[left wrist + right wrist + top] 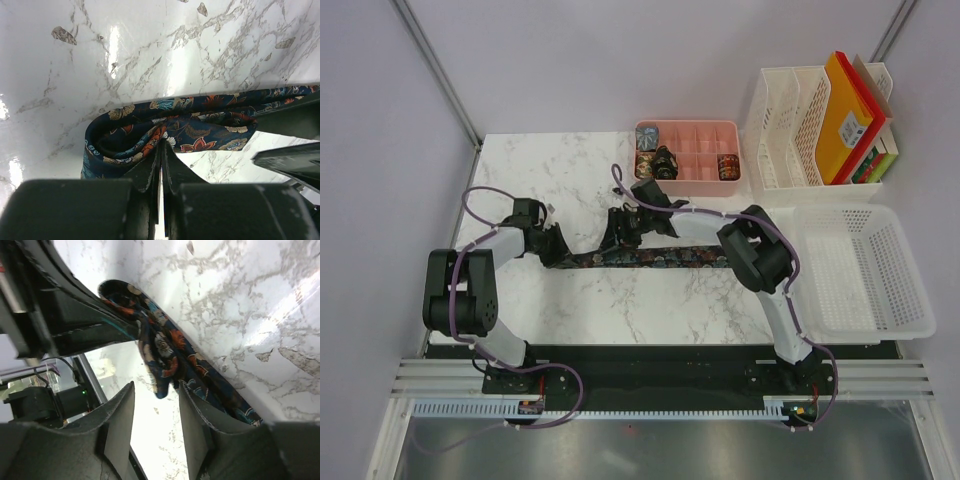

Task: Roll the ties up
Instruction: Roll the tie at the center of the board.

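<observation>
I see the tie (650, 258) lying lengthwise on the marble surface (570, 170) between the two arms. It is dark blue with orange and cream flowers. My left pincer (161, 150) is clamped on its folded-over left end, jaws pressed together on the cloth. My right pincer (156, 390) has its jaws apart, with a fold of the tie just ahead of the gap. Four rolled ties (665, 160) sit in the pink tray (688, 124) at the back.

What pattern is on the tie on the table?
The tie is dark blue with orange, teal and cream flowers, clearest in the left wrist view.
</observation>
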{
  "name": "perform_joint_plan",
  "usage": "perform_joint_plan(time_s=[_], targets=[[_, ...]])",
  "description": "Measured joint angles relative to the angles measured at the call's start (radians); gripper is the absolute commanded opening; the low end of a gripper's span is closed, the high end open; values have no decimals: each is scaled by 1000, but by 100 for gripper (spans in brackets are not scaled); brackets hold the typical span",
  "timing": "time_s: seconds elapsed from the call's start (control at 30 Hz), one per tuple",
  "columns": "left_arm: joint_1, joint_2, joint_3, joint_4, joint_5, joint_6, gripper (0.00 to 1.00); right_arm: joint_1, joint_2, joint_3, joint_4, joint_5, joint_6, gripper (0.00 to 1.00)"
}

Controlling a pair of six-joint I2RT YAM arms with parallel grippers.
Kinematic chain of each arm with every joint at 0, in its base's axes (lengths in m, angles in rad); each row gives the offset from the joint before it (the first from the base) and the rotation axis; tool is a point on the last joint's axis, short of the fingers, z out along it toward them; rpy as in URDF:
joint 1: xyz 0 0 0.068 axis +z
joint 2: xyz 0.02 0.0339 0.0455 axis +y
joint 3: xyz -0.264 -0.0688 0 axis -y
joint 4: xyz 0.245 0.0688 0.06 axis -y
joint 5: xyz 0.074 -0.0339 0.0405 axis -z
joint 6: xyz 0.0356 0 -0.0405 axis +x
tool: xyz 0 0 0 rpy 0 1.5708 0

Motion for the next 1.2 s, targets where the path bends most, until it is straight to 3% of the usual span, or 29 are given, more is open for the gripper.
perform_joint_plan(time_s=[0.3,0.6,0.97,1.07,1.2], targets=[[0,0,0,0,0,0,7,2,-46,50,27,-16,30,35],[0,0,0,0,0,0,7,68,-9,50,94,-21,94,30],[0,-6,-2,1,-3,1,7,57,91,50,104,8,106,29],[0,-13,-3,1,-4,2,11,57,91,50,107,16,108,28],[14,-60,-6,-12,-1,13,32,57,91,49,105,23,106,27]])
